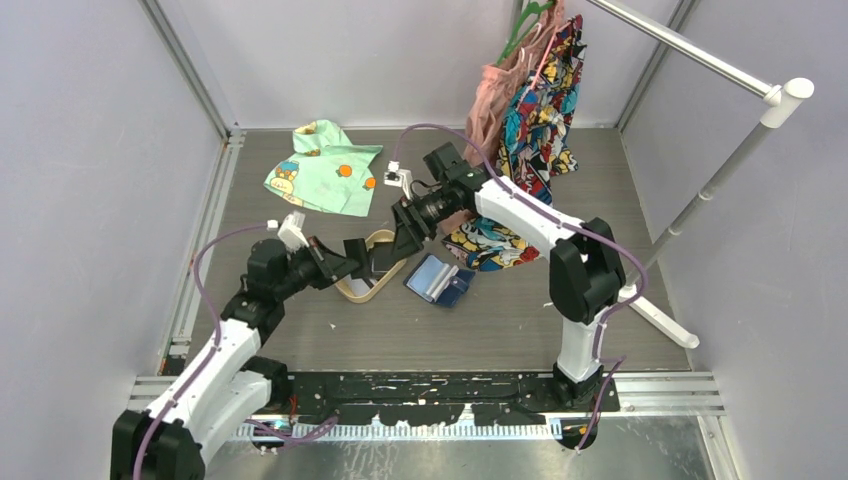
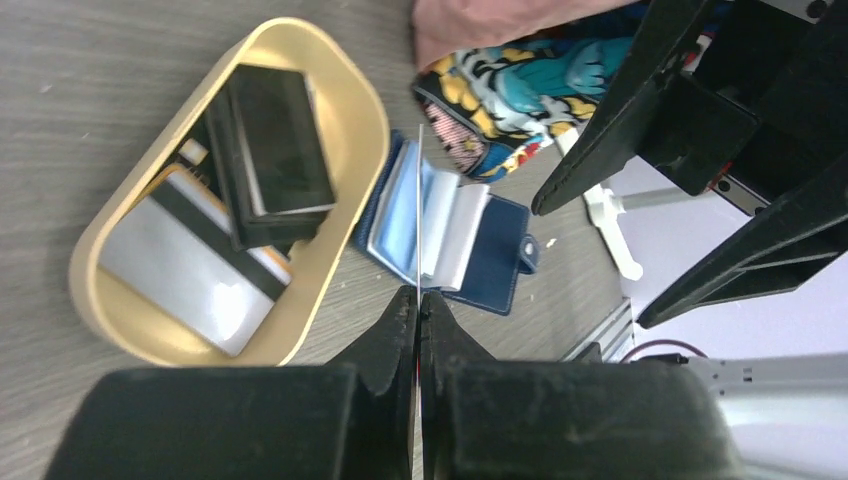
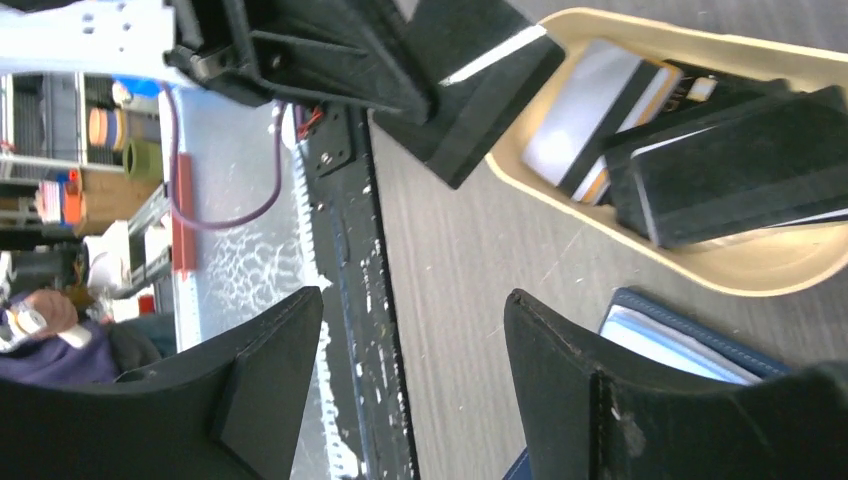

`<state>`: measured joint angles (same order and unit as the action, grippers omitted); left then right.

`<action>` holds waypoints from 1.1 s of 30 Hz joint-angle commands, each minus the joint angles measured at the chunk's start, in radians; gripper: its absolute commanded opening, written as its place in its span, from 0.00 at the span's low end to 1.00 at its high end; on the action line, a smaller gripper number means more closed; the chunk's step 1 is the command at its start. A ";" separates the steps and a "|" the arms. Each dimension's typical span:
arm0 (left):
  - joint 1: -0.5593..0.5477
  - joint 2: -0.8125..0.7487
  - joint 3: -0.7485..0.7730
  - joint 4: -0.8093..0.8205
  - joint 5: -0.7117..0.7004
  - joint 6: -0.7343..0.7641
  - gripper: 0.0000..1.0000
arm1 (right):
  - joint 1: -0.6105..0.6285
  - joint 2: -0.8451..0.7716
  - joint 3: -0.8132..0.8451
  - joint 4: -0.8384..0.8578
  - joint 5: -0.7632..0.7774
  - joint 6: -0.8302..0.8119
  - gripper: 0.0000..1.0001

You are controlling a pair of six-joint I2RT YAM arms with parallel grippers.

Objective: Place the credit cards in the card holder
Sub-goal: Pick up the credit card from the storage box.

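Grey tabletop (image 2: 90,70); card (image 2: 418,205) apparently inside left gripper (image 2: 418,297)

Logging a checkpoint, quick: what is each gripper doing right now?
Left gripper: shut on a credit card, seen edge-on.
Right gripper: jaws open, holding nothing.

Bright, even overhead light throws only soft shadows on the grey wood-grain counter (image 1: 480,330). Both wrist views blur their own near black jaws. The shiny metal front strip (image 1: 420,455) glares.
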<state>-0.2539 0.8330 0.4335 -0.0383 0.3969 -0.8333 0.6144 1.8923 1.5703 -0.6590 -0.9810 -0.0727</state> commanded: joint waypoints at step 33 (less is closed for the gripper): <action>-0.360 0.207 0.136 0.795 0.209 -0.005 0.00 | -0.153 -0.294 0.057 -0.251 -0.309 -0.049 0.41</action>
<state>-0.6098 1.0393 0.5194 0.7052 0.5602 -0.8562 0.4606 1.6531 1.6218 -0.9421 -1.2243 -0.1440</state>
